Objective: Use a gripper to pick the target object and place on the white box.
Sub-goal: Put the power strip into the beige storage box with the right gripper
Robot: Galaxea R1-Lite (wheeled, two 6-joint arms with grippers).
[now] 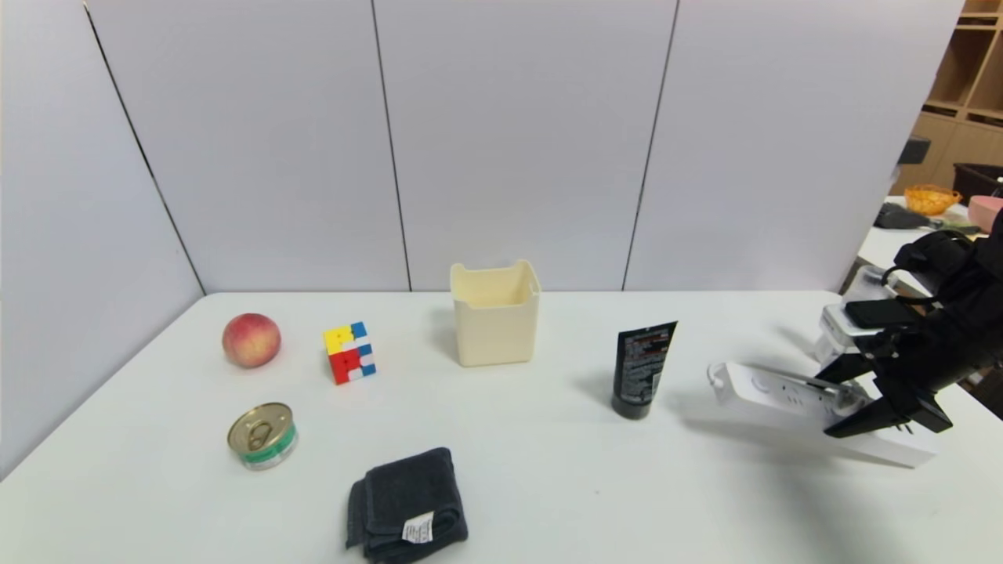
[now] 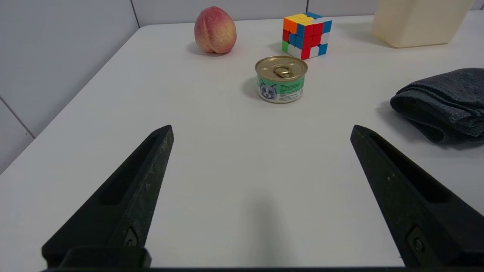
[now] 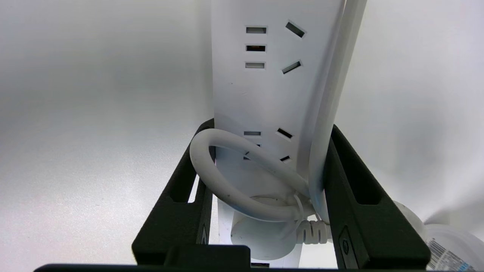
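The right gripper [image 1: 832, 399] is at the right side of the white table [image 1: 548, 478], its two fingers pinching the power strip [image 1: 772, 392] across its width. The strip slants, its far end toward the black tube [image 1: 642, 368] and its near end toward the table's right edge, with a shadow on the table beneath it. The white cord [image 3: 242, 181] lies looped over the sockets between the fingers (one straight run of it follows the strip's side), and the plug sits there too. A clear-and-white container [image 1: 834, 333] stands just behind the gripper.

The white box [image 1: 495, 325] stands upright near the back wall, its open top facing up, well apart from the strip. The black tube stands on its cap between the two. Left of the box are the puzzle cube [image 1: 350, 352] and the peach [image 1: 251, 340], with the tin can [image 1: 263, 435] in front of them and the folded dark cloth [image 1: 409, 505] nearer the front. The left gripper [image 2: 261, 130] hangs over the left part of the table, fingers spread wide with nothing between them
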